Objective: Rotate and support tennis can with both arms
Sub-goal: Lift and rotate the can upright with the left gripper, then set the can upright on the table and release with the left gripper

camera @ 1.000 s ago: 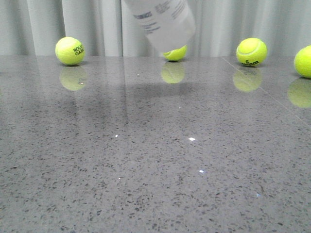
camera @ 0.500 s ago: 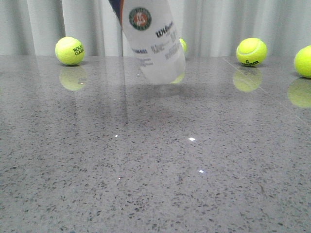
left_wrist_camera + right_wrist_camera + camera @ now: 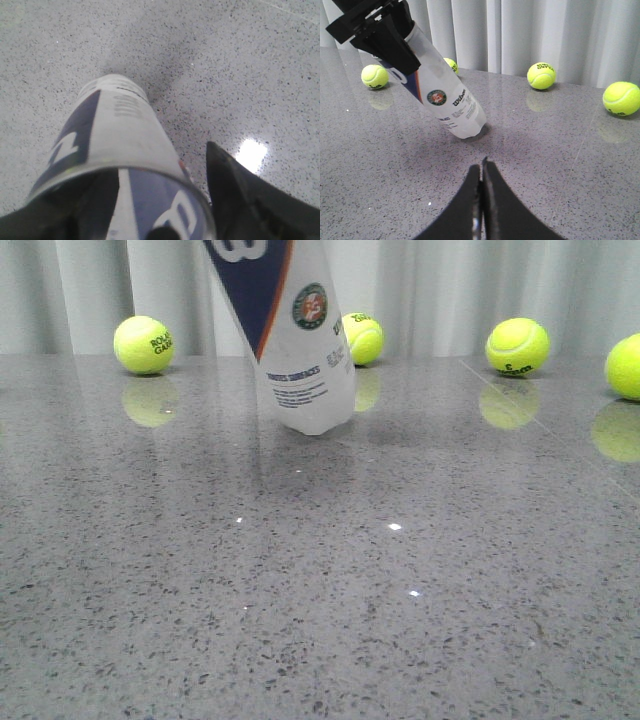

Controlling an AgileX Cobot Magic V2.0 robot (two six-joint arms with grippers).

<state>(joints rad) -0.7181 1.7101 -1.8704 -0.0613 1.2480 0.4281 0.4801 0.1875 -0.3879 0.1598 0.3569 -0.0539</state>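
Note:
The tennis can is tilted, its top leaning left, its rounded lower end at or just above the table; I cannot tell if it touches. Its navy panel, orange stripe and round emblem face the front camera. My left gripper is opening at the can's upper part; in the left wrist view the can fills the gap beside one black finger, and the other finger is hidden. In the right wrist view the can lies ahead of my right gripper, which is shut, empty and apart from it.
Tennis balls lie along the back of the grey speckled table: one at far left, one just behind the can, one at right, one at the right edge. White curtains hang behind.
The can has come down from the top of the front view and swung more upright; its lower end is now at the table and the navy panel shows.

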